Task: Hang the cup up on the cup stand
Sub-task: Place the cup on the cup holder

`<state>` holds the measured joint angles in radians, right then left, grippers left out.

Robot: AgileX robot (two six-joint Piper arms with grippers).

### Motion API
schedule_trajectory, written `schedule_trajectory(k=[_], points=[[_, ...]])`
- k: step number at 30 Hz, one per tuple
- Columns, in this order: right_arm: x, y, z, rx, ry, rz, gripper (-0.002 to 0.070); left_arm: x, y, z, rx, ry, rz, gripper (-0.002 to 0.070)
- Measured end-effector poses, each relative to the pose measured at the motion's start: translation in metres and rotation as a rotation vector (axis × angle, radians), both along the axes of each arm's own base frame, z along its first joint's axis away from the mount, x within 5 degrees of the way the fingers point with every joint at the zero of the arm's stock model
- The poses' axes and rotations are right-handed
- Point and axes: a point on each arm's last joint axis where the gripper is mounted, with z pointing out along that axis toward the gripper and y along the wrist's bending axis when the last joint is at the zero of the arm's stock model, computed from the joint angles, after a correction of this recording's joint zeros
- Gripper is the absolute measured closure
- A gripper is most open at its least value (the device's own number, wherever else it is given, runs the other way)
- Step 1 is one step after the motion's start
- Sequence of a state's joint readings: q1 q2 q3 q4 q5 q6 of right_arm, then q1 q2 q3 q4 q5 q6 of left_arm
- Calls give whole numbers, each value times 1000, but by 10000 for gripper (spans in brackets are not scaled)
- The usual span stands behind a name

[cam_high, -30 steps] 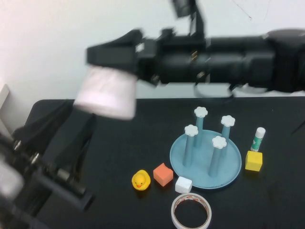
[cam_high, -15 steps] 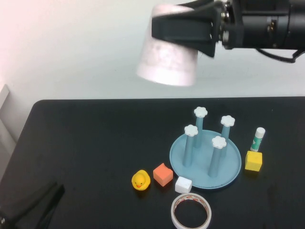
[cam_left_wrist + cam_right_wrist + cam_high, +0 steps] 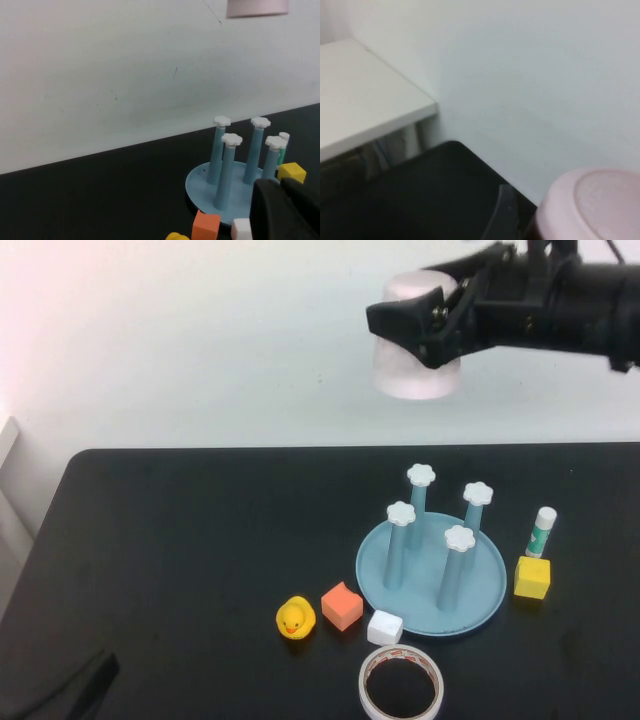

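While the right gripper (image 3: 428, 328) hangs at the upper right of the high view, its fingers clamp the cup (image 3: 415, 340) from the side; cup's long axis upright, closed base up, mouth down; it sits high above the cup stand (image 3: 431, 580), which rests at lower right of centre; left gripper (image 3: 285, 210) low, jaws closed, holding nothing.
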<state>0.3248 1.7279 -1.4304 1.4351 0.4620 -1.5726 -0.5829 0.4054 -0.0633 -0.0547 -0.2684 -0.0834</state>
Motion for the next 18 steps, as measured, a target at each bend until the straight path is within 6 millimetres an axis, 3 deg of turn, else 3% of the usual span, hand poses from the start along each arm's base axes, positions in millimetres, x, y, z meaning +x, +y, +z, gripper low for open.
schedule_trajectory(k=[7,18], points=[[32,6,-60,-69,55,-46,94,0,0,-1,0,13,0,675],[54,8,-115,-178,33,-64,94,0,0,-4,17,44,-2,675]])
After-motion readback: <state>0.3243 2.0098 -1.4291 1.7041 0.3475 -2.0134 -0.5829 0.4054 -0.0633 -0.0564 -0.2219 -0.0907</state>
